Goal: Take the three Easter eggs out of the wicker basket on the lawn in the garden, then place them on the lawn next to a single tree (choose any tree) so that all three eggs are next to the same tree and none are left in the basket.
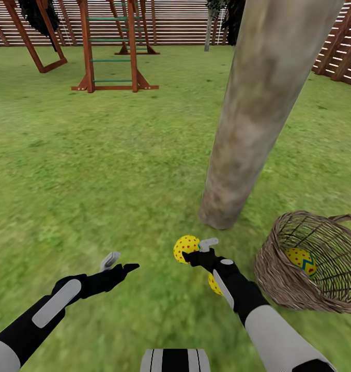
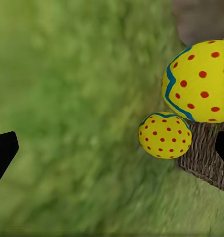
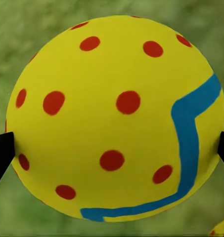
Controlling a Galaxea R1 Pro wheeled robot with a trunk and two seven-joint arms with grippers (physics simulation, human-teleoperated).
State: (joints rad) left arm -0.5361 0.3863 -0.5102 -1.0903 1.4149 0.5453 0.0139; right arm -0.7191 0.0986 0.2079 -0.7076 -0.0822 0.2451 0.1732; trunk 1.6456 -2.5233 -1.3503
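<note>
The tree (image 1: 258,108) rises from the lawn (image 1: 92,170), its canopy cut off above. Just beside it, the wicker basket (image 1: 278,274), cropped at the frame's edge, holds one egg (image 1: 301,260). The right gripper (image 1: 196,253) clamps a second egg (image 1: 186,248); its arm half hides a third (image 1: 213,284). The left gripper (image 1: 118,264) is spread, empty.
</note>
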